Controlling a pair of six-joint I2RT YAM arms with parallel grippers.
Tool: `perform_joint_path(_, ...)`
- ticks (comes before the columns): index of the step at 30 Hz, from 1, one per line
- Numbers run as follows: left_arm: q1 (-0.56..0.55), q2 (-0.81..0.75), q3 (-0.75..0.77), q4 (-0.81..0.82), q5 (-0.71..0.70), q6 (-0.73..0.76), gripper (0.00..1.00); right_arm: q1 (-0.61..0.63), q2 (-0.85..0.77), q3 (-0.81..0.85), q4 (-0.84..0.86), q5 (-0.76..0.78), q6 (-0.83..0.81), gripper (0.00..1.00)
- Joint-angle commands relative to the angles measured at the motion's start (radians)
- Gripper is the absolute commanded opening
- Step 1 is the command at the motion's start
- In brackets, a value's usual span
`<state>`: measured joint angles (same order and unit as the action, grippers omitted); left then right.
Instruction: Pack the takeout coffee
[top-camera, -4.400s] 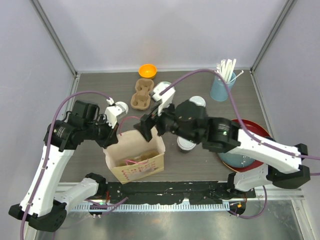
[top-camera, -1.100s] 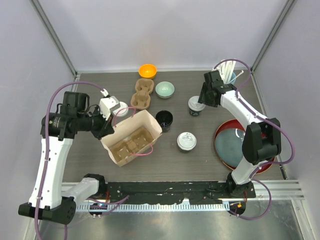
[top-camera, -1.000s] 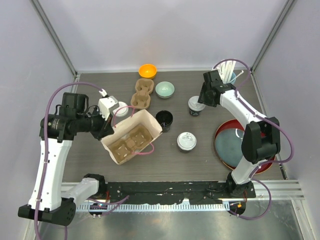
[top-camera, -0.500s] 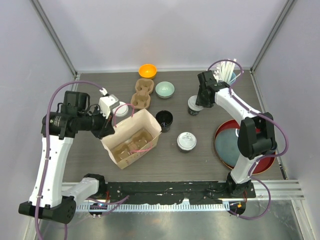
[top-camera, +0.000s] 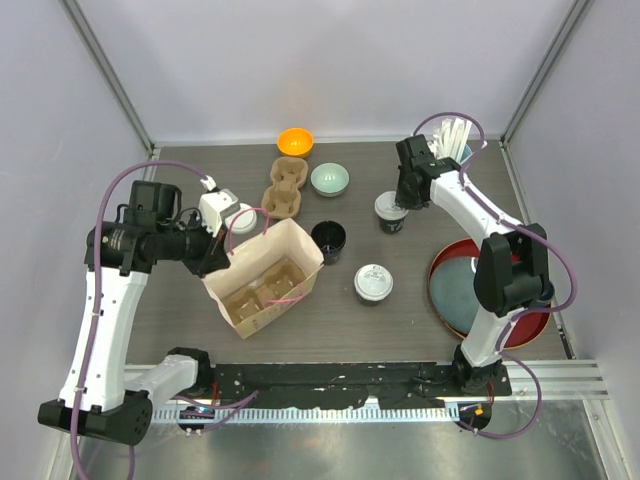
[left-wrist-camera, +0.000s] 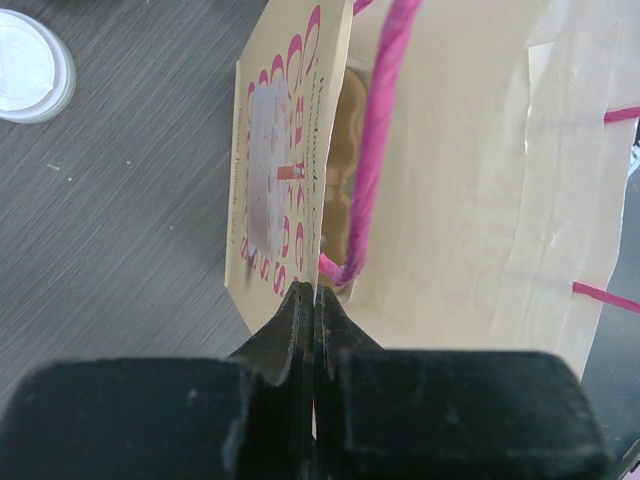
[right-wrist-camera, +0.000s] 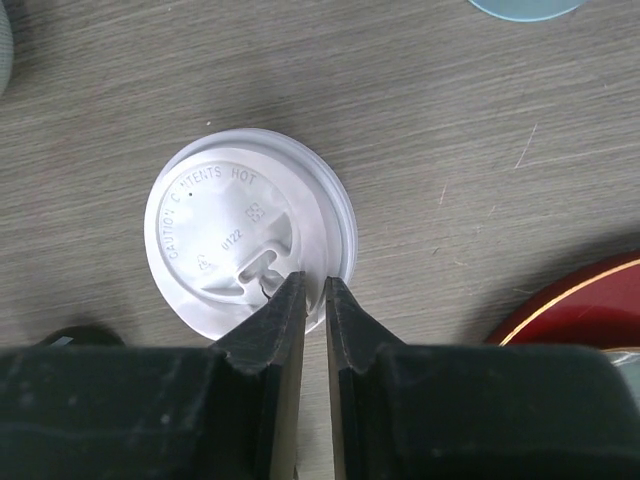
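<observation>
left tool (left-wrist-camera: 308, 300): fingers pressed together, clamped on the rim of the paper bag (left-wrist-camera: 450, 200), right where the pink handle cord (left-wrist-camera: 375, 150) loops down

paper bag: standing on the table, rim in the left tool's tips, mouth open. There's a cardboard cup carrier (top-camera: 262, 292) sitting inside.

right tool (right-wrist-camera: 312, 290): fingers basically together with just a sliver of gap, gripping nothing, hanging over the edge of a lid

first cup (right-wrist-camera: 250, 245): straight under the right tool's tips, upright on the table (right-wrist-camera: 450, 120), white lid on

second cup (top-camera: 373, 282): lidded too, well apart from the right tool, back toward the arm bases, and near the bag

third cup (left-wrist-camera: 25, 65): only the white lid shows, off to one side past the left tool's tips
</observation>
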<state>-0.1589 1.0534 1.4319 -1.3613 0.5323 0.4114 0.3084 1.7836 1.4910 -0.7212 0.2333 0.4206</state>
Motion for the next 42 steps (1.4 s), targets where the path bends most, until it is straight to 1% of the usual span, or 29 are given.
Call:
perform_joint_path(1, -0.004, -0.004, 0.001, -0.205, 0.025, 0.006, 0.00, 0.001, 0.011, 0.060, -0.004, -0.002, -0.055, 0.18)
perform_joint_path(5, -0.004, -0.004, 0.004, -0.208, 0.026, 0.009, 0.00, 0.003, 0.017, 0.049, -0.007, 0.006, -0.080, 0.17)
perform_joint_path(7, -0.004, -0.001, 0.004, -0.208, 0.029, 0.007, 0.00, 0.003, 0.022, 0.037, -0.006, 0.005, -0.086, 0.15)
perform_joint_path(11, -0.004, 0.000, 0.002, -0.203, 0.034, 0.007, 0.00, 0.001, 0.030, 0.020, 0.002, -0.008, -0.091, 0.12)
perform_joint_path(17, -0.004, 0.000, 0.005, -0.206, 0.037, 0.006, 0.00, 0.001, 0.008, 0.011, 0.012, 0.000, -0.097, 0.01)
perform_joint_path(29, -0.004, 0.002, 0.005, -0.199, 0.044, 0.006, 0.00, 0.001, -0.088, -0.011, 0.011, -0.015, -0.126, 0.01)
perform_joint_path(42, -0.004, 0.000, 0.019, -0.208, 0.047, 0.004, 0.00, -0.029, -0.099, -0.035, 0.037, -0.095, -0.121, 0.01)
